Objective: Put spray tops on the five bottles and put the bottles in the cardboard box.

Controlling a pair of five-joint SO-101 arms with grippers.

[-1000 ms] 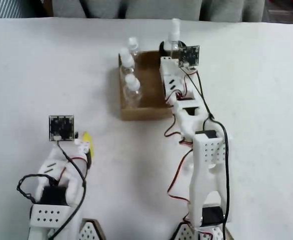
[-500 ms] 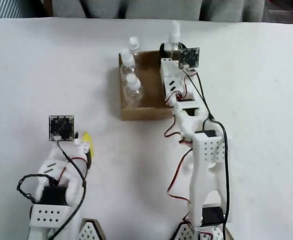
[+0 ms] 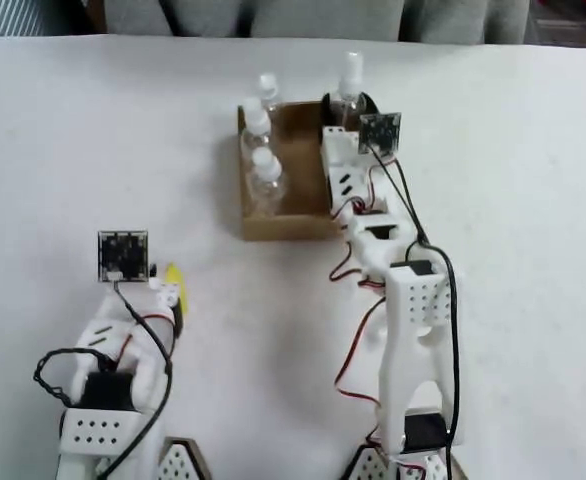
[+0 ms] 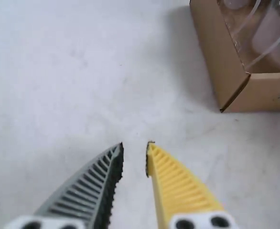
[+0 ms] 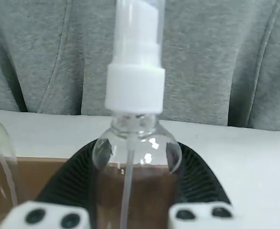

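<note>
Right pincer [image 5: 137, 164]: clenched on bottle [image 5: 130, 191], spray top [image 5: 135, 90] fitted, upper centre of high view, at far right corner of cardboard box [image 3: 288, 228]. Bottle likely light, smooth, thin-walled; grip body below shoulder, gently. Left pincer [image 4: 134, 153]: slightly parted, empty, over bench [image 4: 59, 71], lower left

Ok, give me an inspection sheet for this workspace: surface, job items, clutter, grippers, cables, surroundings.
Surface: white table.
Job's things: cardboard box, open; three bottles with spray tops along its left wall; fourth bottle, spray top on, at its far right corner.
Clutter: nothing seen.
Grippers: right gripper shut on the fourth bottle; left gripper open, empty, above the table.
Cables: red and black wires along the right arm; black loop by the left arm.
Surroundings: grey fabric beyond the table.
</note>
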